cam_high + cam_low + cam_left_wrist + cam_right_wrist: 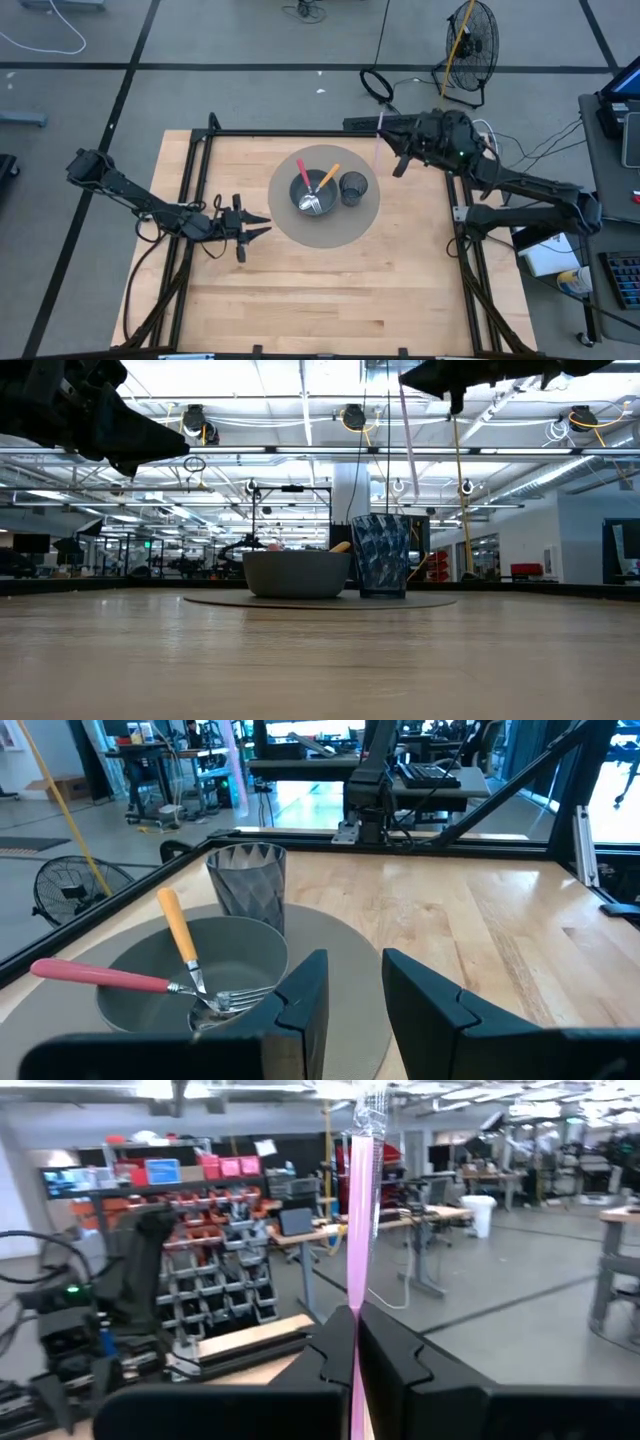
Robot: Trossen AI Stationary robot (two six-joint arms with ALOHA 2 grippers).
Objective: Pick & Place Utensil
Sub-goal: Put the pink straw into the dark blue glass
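Observation:
A grey bowl (312,192) stands on a round grey mat (325,232) mid-table. In the bowl lie a red-handled utensil (100,977) and an orange-handled spoon (180,935), heads down and handles leaning on the rim. A dark faceted cup (352,187) stands beside the bowl on the mat. My right gripper (398,165), high over the table's far right, is shut on a pale pink utensil (360,1220). My left gripper (258,222) is open left of the mat with nothing between its fingers (305,995). My right gripper pinches the pink utensil's handle (353,1312) between its two fingers. The fingers reach out about level and lie across it. The utensil stands nearly upright, its clear head (370,1102) above the fingers and its lower end (416,490) below, lifted clear of everything.
Black frame rails (300,133) run along the table's far, left and right edges. A floor fan (470,35) and cables lie beyond the far edge. Bare wood (320,290) spreads toward the near edge.

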